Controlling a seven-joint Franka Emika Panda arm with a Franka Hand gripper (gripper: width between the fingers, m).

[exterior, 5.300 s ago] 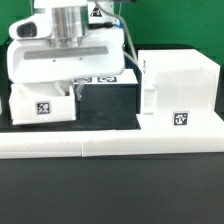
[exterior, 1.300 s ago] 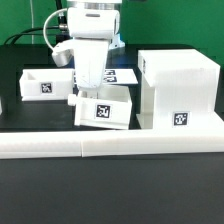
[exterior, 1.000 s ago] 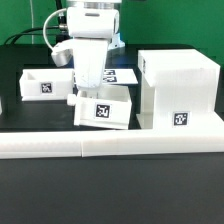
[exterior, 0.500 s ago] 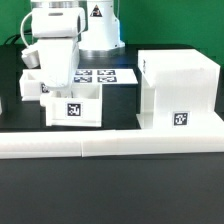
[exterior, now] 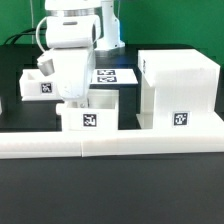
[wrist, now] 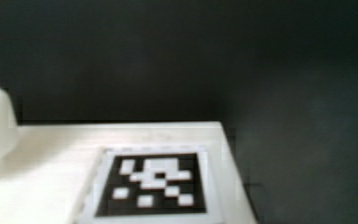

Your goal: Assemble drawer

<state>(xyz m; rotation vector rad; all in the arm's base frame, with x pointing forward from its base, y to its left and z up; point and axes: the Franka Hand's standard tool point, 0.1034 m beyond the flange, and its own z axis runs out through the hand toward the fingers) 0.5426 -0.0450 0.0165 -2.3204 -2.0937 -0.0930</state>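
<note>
- front tray has been shifted toward housing since half a second ago
- end effector is clamped on its rear wall
- second tray and marker board are seen behind, rail in front

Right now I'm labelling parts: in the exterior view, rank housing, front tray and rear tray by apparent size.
1. housing, clearly largest.
2-3. front tray and rear tray: look alike; the front one is nearer, the arm hides part of the rear.

housing white | tray white (tag black-and-white squares) | table black | rail white
</note>
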